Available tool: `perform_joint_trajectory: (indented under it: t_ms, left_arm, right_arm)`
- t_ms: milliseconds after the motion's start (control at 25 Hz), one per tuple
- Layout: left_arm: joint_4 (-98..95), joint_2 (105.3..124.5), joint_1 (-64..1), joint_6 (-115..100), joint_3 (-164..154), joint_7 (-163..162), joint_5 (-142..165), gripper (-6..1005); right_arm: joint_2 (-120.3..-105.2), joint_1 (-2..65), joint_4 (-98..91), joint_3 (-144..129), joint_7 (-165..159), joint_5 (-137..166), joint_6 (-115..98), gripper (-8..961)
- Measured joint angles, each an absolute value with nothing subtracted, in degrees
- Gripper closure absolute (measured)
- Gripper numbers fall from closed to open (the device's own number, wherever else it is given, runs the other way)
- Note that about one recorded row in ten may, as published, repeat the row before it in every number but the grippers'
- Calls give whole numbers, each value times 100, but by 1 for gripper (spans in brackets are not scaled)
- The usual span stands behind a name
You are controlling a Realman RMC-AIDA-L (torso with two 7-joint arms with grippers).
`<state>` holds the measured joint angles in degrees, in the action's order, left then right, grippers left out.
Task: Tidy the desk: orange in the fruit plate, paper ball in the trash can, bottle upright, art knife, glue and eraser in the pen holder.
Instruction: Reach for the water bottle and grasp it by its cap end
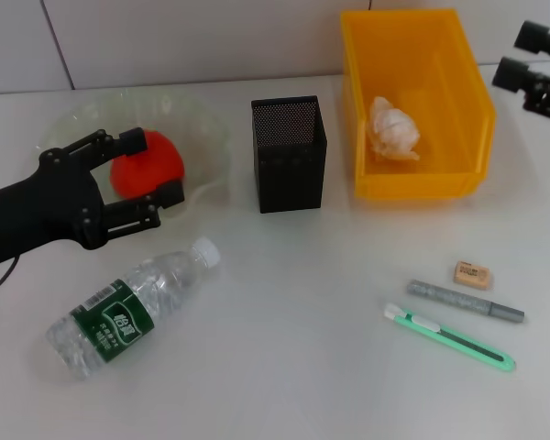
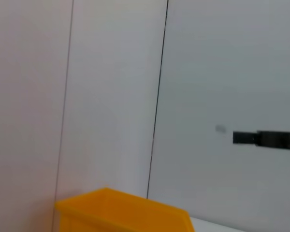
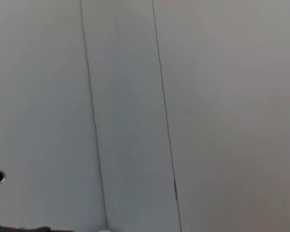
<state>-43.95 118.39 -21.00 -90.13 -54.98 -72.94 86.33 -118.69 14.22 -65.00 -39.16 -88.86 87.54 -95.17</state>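
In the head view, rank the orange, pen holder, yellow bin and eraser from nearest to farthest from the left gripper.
From the left gripper:
1. Orange, below its fingers, on the fruit plate.
2. Pen holder, centre.
3. Yellow bin, far right.
4. Eraser, right front.

- White tabletop (image 1: 284,367) spreads across the whole foreground, plain and pale.
- Behind it, a light tiled wall (image 1: 192,41), thin dark seams running between the panels.
- Both wrist views show the same wall (image 2: 111,96), seams slanting.
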Motion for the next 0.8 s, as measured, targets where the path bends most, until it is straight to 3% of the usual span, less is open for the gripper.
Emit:
perform_joint_trajectory:
  t_ms: [800]
  left_arm:
    - [-4495,11840,-2017,-9039,-5490,-7235,8592,137]
  right_arm:
    - [-11904,1828,-6131,-4554,-9012,9941,-9797,317]
